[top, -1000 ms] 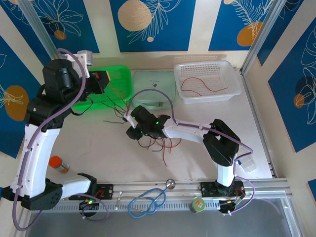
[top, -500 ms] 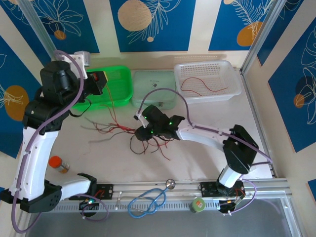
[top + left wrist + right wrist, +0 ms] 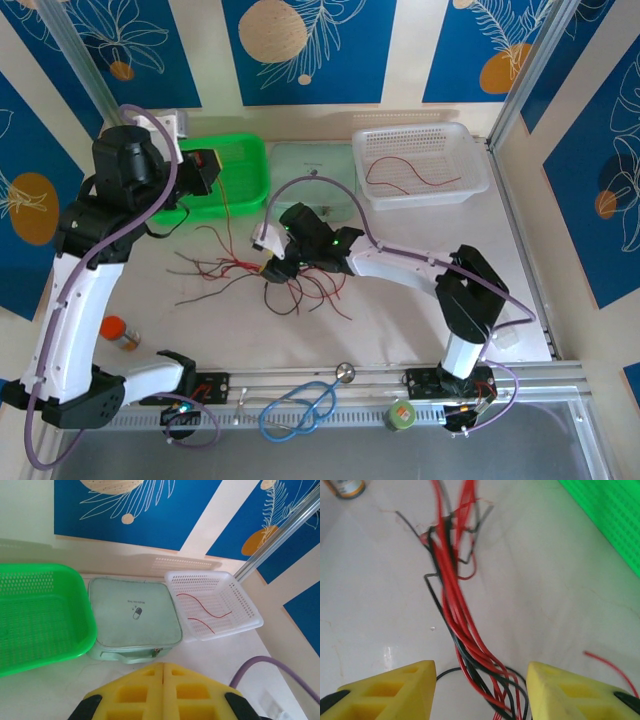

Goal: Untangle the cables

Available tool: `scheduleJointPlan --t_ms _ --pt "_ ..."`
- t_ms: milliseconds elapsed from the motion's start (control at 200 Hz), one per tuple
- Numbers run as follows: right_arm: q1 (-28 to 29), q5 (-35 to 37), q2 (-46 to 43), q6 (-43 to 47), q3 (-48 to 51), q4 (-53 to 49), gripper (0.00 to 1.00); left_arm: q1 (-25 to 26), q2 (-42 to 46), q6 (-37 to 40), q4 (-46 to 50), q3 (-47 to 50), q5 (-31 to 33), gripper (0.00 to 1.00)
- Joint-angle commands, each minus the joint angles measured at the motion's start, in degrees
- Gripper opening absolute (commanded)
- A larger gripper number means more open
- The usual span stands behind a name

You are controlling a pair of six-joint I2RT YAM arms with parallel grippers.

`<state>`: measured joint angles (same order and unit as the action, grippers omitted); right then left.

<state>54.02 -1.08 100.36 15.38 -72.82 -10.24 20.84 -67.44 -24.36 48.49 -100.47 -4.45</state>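
On the table (image 3: 400, 320), beside the green basket (image 3: 256, 152), the cables (image 3: 290, 282) sprawl. The right gripper (image 3: 480, 680) stands open astride them; the left gripper (image 3: 163, 672) is shut (perhaps pinching one strand). Best pinch few strands, drawing sideways gently.

Two white-and-black jointed arms (image 3: 62, 305), thick lilac cables (image 3: 270, 660), yellow ribbed tool pads (image 3: 395, 690).

White table (image 3: 400, 312), cables (image 3: 452, 615), green tray (image 3: 40, 622), white basket (image 3: 200, 582)
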Motion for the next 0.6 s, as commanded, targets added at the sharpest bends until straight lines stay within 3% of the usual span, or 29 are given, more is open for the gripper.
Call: scheduleJointPlan --t_ms 0,70,360,590 --pt "0.6 -6.1 -0.1 11.6 1.4 7.6 0.52 -0.3 0.5 -0.2 -1.0 -2.1 0.1 0.00" --pt "0.5 -7.4 0.5 13.7 2.5 10.5 0.52 -0.3 0.4 -0.2 -1.0 -2.0 0.1 0.00" --pt "-0.7 -9.5 7.0 14.0 -3.5 6.1 0.44 -0.3 0.1 -0.6 -1.2 -2.5 -0.1 0.00" --pt "-1.0 -7.9 6.9 10.7 -2.2 6.7 0.23 -0.3 0.5 0.2 -0.3 -3.5 1.9 0.00"
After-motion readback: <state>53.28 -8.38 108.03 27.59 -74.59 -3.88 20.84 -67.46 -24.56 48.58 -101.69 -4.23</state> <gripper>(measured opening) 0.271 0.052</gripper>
